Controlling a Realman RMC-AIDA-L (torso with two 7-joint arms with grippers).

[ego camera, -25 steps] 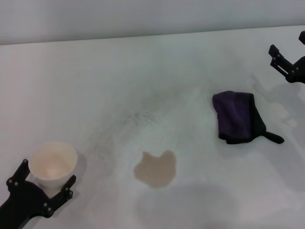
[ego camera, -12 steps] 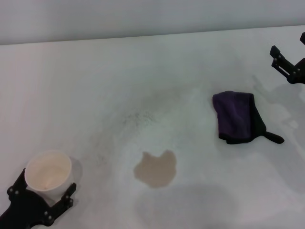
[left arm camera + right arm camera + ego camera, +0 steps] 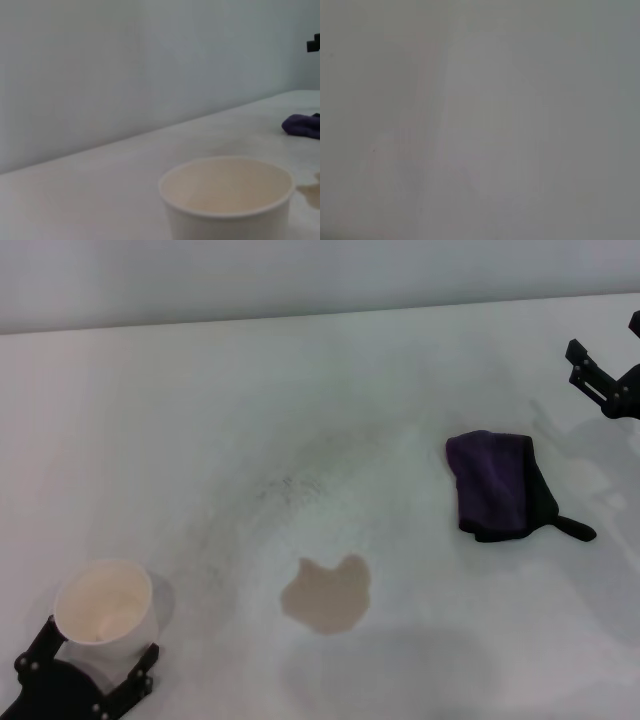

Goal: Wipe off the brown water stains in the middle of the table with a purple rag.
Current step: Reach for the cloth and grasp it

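Table [image 3: 300, 380]: 1 purple rag [image 3: 497, 486], 1 brown stain [image 3: 326, 595], 1 cup [image 3: 103, 612].

the brown water stains [image 3: 326, 594] form one flat tan blob near the middle of the white table [image 3: 300, 400], toward 6 o'clock. the purple rag [image 3: 500, 485] lies folded flat at 3 o'clock, well apart, its black tab pointing toward 4 o'clock.

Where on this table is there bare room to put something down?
The far left part of the table is bare. So is the strip between the brown puddle and the purple rag. The left hand is open beside the paper cup at the near left corner.
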